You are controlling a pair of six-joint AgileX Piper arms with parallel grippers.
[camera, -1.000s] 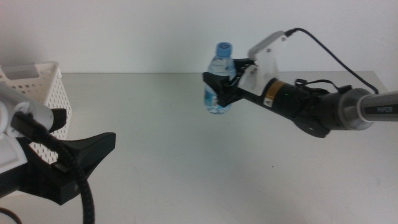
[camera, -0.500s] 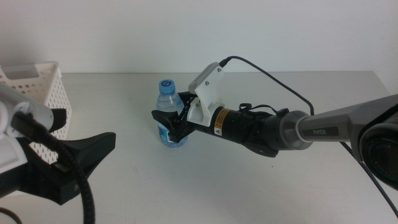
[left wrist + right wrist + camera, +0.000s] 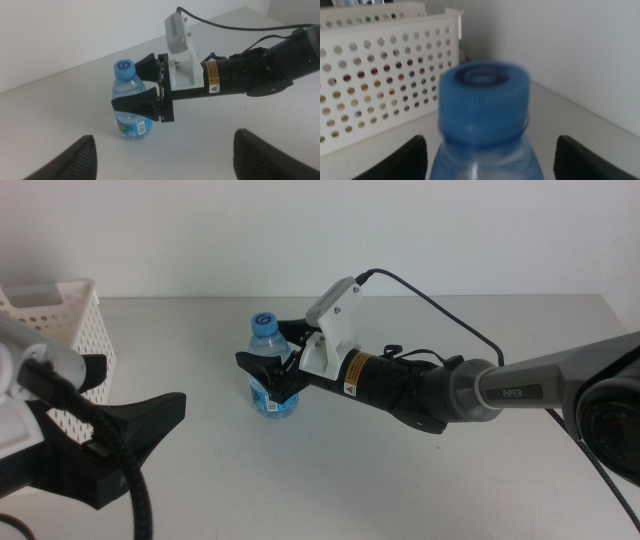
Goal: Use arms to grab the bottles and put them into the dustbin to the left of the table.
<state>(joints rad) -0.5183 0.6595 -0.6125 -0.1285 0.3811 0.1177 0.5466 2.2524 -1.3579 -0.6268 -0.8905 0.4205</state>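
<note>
A clear water bottle [image 3: 268,398] with a blue cap [image 3: 482,102] stands upright in the middle of the table [image 3: 420,480], its base at the tabletop. My right gripper [image 3: 264,346] reaches in from the right and is open around the bottle's upper body, one jaw in front and one behind. The left gripper [image 3: 140,388] waits open and empty at the lower left. In the left wrist view the bottle [image 3: 128,125] and the right gripper [image 3: 144,86] lie ahead of its spread jaws. The white perforated dustbin [image 3: 60,310] stands at the table's left.
Red, green and yellow shapes show through the holes of the dustbin [image 3: 380,80] in the right wrist view. A black cable [image 3: 440,300] arcs over the right arm. Bare tabletop lies between the bottle and the dustbin.
The right gripper carried the bottle from the far centre-right leftward and down to mid-table. Over the last half second it shifted only slightly left and lower. The left arm has not moved.
</note>
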